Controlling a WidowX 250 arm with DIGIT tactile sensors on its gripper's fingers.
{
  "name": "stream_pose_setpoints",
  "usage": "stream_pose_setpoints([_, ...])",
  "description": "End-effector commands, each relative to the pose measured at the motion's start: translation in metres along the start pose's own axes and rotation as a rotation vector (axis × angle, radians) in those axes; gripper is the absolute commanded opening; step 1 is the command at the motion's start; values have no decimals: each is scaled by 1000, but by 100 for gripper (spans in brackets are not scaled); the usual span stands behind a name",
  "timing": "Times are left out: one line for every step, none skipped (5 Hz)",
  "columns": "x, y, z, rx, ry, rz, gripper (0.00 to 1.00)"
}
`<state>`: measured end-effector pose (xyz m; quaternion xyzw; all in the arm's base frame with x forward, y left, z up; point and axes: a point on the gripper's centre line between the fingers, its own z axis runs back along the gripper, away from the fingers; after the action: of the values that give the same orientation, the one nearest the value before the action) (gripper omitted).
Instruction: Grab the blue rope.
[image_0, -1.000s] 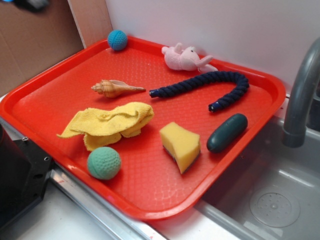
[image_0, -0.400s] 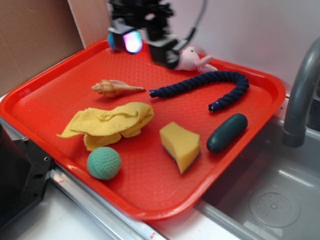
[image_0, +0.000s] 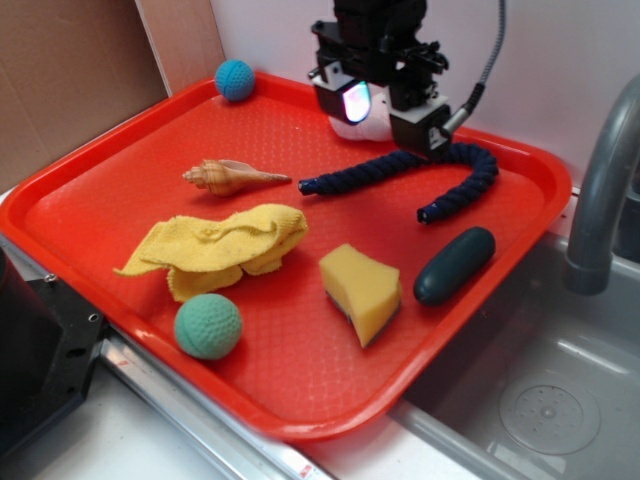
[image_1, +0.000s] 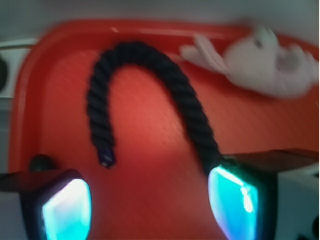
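Gripper (image_0: 385, 110) above the blue rope (image_0: 400, 165) on red tray (image_0: 300, 400), jaws apart, rope curved like a hook, pink plush toy (image_1: 260, 60) beside it

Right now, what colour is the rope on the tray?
Dark navy, with a brighter blue capped end; the blue rope shows best in the exterior view.

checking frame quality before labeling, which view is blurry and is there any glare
Wrist view: motion-blurred throughout, the blue rope and pink plush toy soft-edged, the glowing cyan fingertips blown out. Exterior view: sharp, evenly lit; the red tray shows mild sheen, the gripper has one bright lit pad.
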<state>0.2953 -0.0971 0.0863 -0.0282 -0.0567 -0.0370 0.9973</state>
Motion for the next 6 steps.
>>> stream_pose_setpoints([7, 4, 14, -29, -113, -55, 100])
stream_pose_setpoints([7, 4, 14, -29, -113, -55, 100])
stream_pose_setpoints([7, 4, 14, -29, -113, -55, 100])
stream_pose_setpoints([7, 4, 14, -29, -113, -55, 100])
stream_pose_setpoints([18, 1, 5, -19, -117, -99, 100])
stream_pose_setpoints([29, -9, -2, -66, -103, -129, 100])
